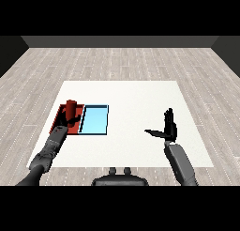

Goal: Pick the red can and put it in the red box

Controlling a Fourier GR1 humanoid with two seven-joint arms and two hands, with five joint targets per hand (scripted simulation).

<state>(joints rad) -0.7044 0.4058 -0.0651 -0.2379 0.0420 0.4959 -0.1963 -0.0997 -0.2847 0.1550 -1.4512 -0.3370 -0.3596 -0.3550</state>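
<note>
Right hand idles spread wide above the worktop; left hand clutches the red can over the red tray, release pending.

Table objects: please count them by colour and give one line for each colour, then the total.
Red: 2, the red can and the red tray under it.
Light blue: 1, the light blue tray.
Total: 3 things on the white table.
</note>
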